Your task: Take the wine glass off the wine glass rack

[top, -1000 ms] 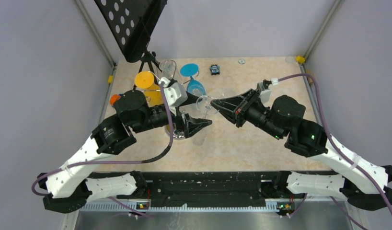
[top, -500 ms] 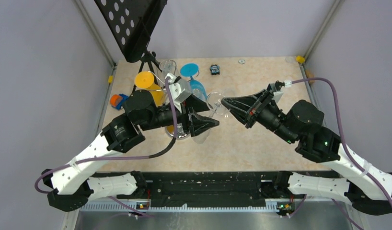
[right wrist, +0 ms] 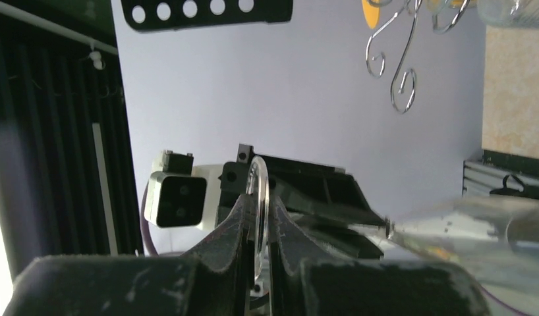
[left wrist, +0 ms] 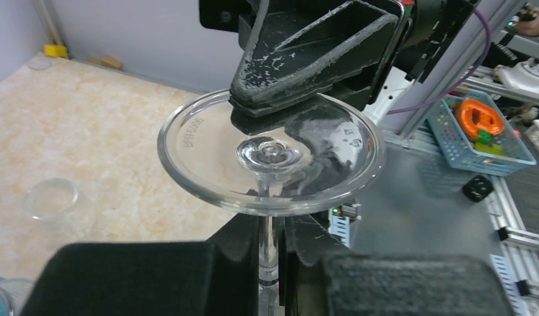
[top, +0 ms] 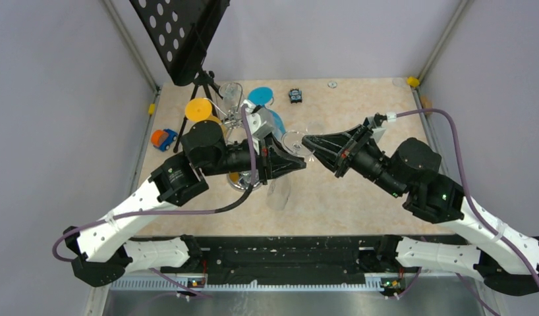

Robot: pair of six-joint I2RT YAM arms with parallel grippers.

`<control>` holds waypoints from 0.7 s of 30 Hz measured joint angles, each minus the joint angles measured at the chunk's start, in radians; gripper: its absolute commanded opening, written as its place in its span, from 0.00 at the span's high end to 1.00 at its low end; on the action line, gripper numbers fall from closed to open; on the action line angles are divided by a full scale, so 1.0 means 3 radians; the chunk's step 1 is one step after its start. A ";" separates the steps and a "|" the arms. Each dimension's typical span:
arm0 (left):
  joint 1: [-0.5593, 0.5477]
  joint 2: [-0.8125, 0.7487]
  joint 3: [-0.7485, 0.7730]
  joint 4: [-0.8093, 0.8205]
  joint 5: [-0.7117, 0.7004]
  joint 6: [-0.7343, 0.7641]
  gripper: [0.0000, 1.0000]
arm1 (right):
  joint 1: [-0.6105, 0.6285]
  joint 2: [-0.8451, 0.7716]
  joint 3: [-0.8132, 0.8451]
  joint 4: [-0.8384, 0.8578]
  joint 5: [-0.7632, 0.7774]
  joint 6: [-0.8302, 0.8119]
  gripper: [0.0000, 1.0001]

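OK, glass: clear stemmed wine glass [left wrist: 270,155], up in mid-air betw. both grippers, just right of rack, over middle of table; round foot turned toward right arm; bowl only faint, below left gripper in top view.
Left: left gripper [left wrist: 271,232] clamped on stem just under foot, black fingers [left wrist: 237,237] tight on either side.
Right: right gripper [right wrist: 259,209] pinched on rim of foot, seen edge-on betw. fingers in right wrist view; tips almost meeting left gripper's tips.
Rack: silver wire wine glass rack w/ curled hooks [right wrist: 405,59], round chrome base [top: 244,183] just behind left gripper, stem mostly hidden by left arm; hooks apart from held foot in right wrist view.
At rack: glass w/ orange foot [top: 199,109], glass w/ blue foot [top: 260,97], one more clear glass [top: 231,92]; can't tell exactly which hooks.
Table: beige marbled top [top: 359,197].
Far left corner: black tripod stand w/ perforated plate [top: 181,33].
Left edge: small orange-and-blue toy car [top: 163,138], well apart from glass.
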 measured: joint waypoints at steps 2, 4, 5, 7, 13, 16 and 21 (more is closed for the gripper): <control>0.0000 -0.0003 0.0003 0.0009 0.0058 0.0053 1.00 | 0.0000 0.0000 -0.0004 0.0006 -0.0006 0.0061 0.99; 0.0004 -0.0001 0.0009 0.0023 0.0114 0.0078 1.00 | 0.0000 -0.0006 -0.0005 0.0015 -0.0014 0.0076 0.80; 0.0006 -0.0001 0.0011 0.0024 0.0117 0.0086 1.00 | 0.0000 -0.0006 -0.0006 0.0022 -0.0011 0.0075 0.71; 0.0009 -0.0001 0.0013 0.0023 0.0120 0.0052 1.00 | 0.0000 -0.0006 -0.0025 0.0071 0.0003 0.0053 0.52; 0.0009 -0.0001 0.0025 0.0160 -0.0277 -0.0045 1.00 | 0.0000 -0.0107 -0.0151 0.0173 0.0154 -0.0221 0.34; 0.0009 -0.0003 0.0060 0.0270 -0.0657 -0.0081 1.00 | 0.0000 -0.0264 -0.0323 0.0228 0.0280 -0.0350 0.33; 0.0010 -0.0022 0.0075 0.0582 -0.1395 -0.0164 1.00 | -0.0003 -0.0506 -0.0622 0.0371 0.0430 -0.0576 0.30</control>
